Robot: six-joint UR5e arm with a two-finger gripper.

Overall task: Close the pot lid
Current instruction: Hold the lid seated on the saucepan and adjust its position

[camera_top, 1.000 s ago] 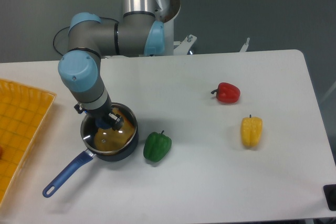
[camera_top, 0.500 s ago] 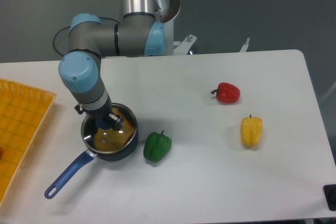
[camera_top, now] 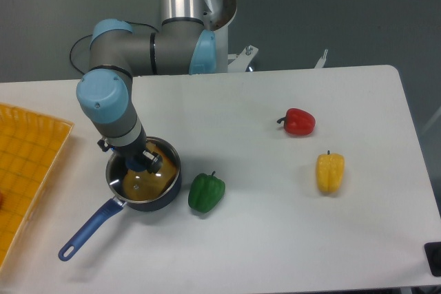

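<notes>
The pot (camera_top: 167, 185), a small dark saucepan with a long blue handle (camera_top: 88, 231), stands on the white table at the left front. The clear glass lid (camera_top: 147, 180) lies over the pot's mouth, slightly tilted, with its blue knob (camera_top: 140, 162) between my fingers. My gripper (camera_top: 141, 162) comes down from the arm above the pot's far side and is shut on the knob. The gripper hides part of the lid and rim.
A green pepper (camera_top: 206, 192) lies right beside the pot on its right. A red pepper (camera_top: 298, 122) and a yellow pepper (camera_top: 330, 172) lie further right. A yellow tray (camera_top: 24, 170) stands at the left edge.
The pot's handle has swung slightly and the pot and lid have shifted a little under the gripper. The arm has barely moved.
</notes>
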